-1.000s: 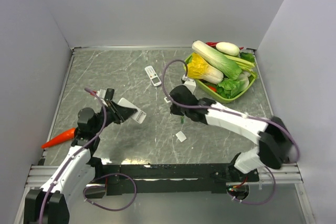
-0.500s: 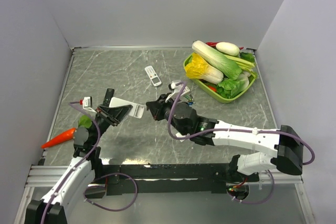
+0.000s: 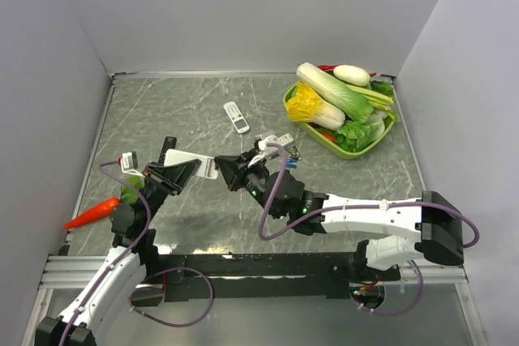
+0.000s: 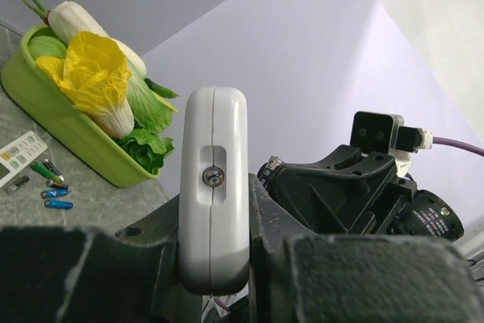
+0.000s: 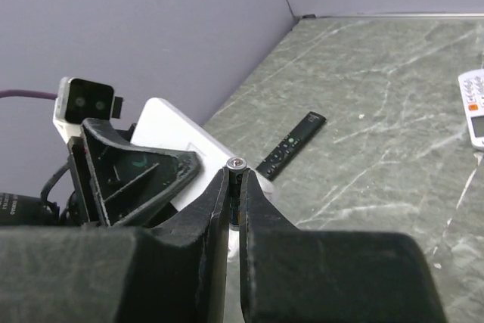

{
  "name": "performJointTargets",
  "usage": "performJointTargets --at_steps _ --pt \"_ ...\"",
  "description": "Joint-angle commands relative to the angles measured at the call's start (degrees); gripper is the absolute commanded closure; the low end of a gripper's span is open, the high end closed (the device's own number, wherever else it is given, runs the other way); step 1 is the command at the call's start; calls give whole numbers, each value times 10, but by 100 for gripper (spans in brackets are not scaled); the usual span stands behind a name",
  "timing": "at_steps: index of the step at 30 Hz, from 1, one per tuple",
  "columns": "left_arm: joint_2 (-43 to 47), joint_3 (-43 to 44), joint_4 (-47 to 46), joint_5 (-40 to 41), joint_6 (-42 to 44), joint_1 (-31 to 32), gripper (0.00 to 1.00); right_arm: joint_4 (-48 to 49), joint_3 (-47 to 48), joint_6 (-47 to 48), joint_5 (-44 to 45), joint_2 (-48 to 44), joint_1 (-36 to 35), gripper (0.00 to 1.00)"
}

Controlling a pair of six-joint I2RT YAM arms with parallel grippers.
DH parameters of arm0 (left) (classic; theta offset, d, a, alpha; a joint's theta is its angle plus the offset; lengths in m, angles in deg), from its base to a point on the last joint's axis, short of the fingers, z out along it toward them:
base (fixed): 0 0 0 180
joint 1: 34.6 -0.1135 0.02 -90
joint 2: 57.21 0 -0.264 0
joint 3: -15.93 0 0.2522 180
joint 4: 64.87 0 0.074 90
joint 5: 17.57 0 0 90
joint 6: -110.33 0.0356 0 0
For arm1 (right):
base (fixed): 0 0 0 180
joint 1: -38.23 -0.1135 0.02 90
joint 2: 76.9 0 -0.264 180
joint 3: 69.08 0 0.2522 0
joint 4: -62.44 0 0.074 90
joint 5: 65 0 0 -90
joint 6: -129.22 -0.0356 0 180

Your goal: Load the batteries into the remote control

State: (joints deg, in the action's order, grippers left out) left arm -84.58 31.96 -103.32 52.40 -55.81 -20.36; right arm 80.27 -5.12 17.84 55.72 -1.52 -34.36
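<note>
The left hand (image 3: pixel 180 173) grips the white remote (image 4: pixel 214 209) clear of the counter (image 3: pixel 186 111). The right hand (image 5: pixel 236 187) pinches one battery (image 5: pixel 237 167) just beside it. Insertion looks under way; next, the cell needs lining up with the remote's slot.

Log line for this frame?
left end effector: shut on white remote, lifted | right end effector: shut on battery, at remote | spare batteries: on table

Soft even light, blurred near foregrounds
</note>
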Motion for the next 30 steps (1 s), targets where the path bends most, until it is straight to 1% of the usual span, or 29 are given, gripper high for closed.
performJointTargets --at_steps 1,5,13,30 --pt "13 -39 -14 25 -9 13 98 72 12 43 26 15 -18 100" --pt "17 -43 -13 36 -10 20 98 75 21 51 33 25 -21 100" --pt "28 -48 -23 67 -24 37 98 100 17 42 79 47 -25 100" --pt "15 -53 -35 104 -18 73 98 94 28 25 59 47 -31 100"
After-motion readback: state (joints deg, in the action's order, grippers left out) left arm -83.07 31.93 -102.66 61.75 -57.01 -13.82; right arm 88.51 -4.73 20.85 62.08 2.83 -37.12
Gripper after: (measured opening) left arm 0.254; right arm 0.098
